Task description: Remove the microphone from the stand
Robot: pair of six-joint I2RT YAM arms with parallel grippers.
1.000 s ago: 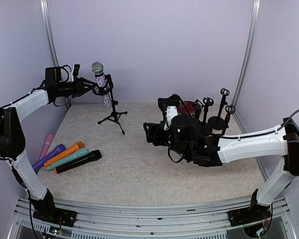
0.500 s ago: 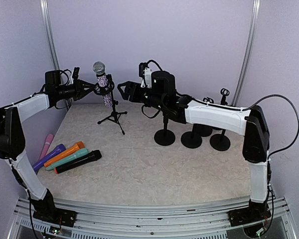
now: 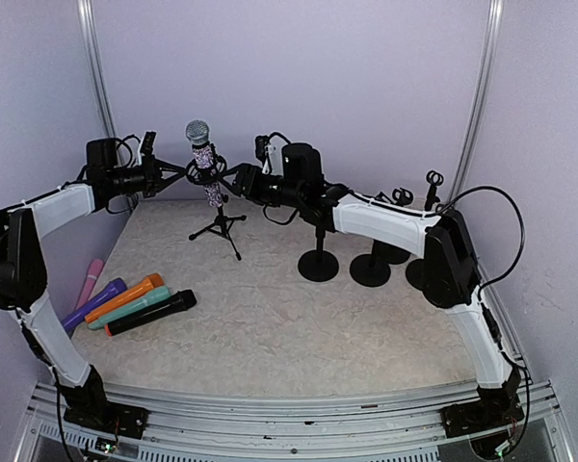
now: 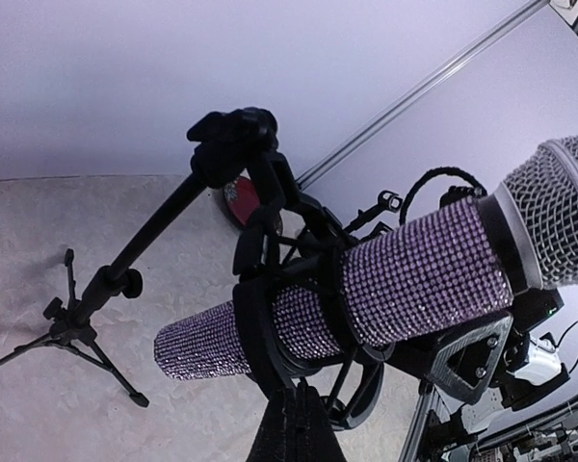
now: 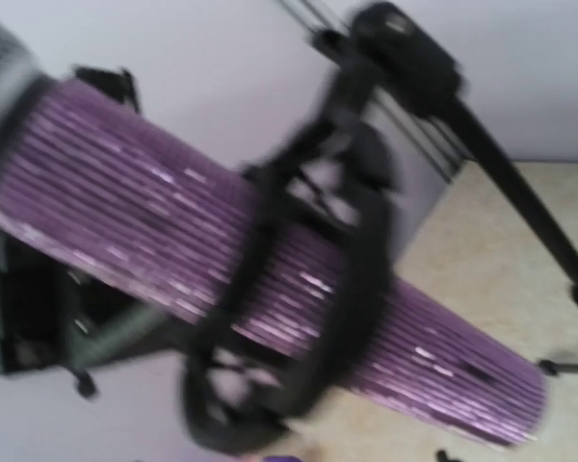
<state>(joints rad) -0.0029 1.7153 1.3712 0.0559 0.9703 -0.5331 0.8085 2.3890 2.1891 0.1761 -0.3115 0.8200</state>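
The microphone [image 3: 203,164], purple glitter body with a silver grille, sits upright in the black clip of the tripod stand [image 3: 219,227] at the back left. My left gripper [image 3: 180,172] reaches in from the left and is shut at the clip's ring; the left wrist view has its fingers [image 4: 299,428] closed together at the ring's edge below the microphone [image 4: 405,274]. My right gripper [image 3: 233,178] comes in from the right, right up against the microphone's lower body. The right wrist view is blurred, filled by the microphone [image 5: 154,221] and the clip ring [image 5: 352,279]; its fingers do not show.
Several coloured microphones lie at the left of the table, from pink [image 3: 89,279] to black [image 3: 152,312]. Round-base stands [image 3: 318,265] [image 3: 370,270] are grouped at the right, under the right arm. The side wall is close behind my left arm.
My right arm swung up from the middle right of the table across to the microphone. The left gripper closed beside the clip ring.
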